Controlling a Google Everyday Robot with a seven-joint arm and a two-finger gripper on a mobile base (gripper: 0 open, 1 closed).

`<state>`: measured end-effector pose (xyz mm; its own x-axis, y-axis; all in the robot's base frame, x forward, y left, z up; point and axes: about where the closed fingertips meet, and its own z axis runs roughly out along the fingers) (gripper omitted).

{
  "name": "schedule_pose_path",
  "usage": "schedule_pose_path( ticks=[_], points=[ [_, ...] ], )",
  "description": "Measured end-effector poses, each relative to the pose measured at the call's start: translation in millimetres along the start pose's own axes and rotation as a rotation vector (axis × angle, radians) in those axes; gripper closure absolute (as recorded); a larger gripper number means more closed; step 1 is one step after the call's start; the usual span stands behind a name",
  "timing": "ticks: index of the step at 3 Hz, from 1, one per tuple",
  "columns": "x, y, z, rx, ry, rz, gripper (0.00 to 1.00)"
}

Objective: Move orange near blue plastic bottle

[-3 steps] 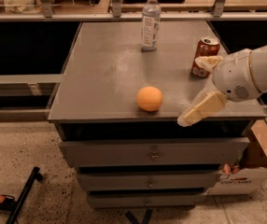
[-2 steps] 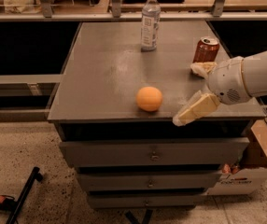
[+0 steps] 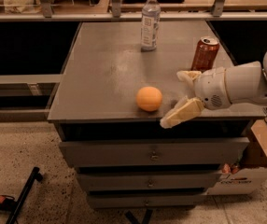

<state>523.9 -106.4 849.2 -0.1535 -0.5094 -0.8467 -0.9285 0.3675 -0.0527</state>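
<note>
The orange [image 3: 149, 98] sits on the grey cabinet top [image 3: 105, 69] near its front edge. The blue plastic bottle [image 3: 150, 21], clear with a white cap, stands upright at the back middle of the top, far from the orange. My gripper [image 3: 173, 98] comes in from the right on a white arm and is just right of the orange, at its height. It is open and empty, with one cream finger [image 3: 180, 114] by the front edge and the other finger [image 3: 187, 76] further back. It does not touch the orange.
A red-orange soda can [image 3: 205, 53] stands at the right of the top, just behind my gripper. Drawers [image 3: 152, 153] fill the cabinet front below. A cardboard box [image 3: 245, 167] is on the floor at the right, a black stand leg [image 3: 21, 195] at lower left.
My gripper has moved left along the front edge, closer to the orange. The orange, bottle and can have not moved.
</note>
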Motion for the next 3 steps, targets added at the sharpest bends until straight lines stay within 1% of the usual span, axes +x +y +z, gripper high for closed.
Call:
schedule_pose_path(
  ticks=[1,2,3],
  points=[
    [-1.8,2.8,19.3,-0.029,-0.077,-0.001,0.00],
    [-10.9,6.0,34.9,-0.053,-0.146,-0.036,0.00],
    [-15.4,8.6,44.9,-0.065,-0.184,-0.064,0.17]
  ],
)
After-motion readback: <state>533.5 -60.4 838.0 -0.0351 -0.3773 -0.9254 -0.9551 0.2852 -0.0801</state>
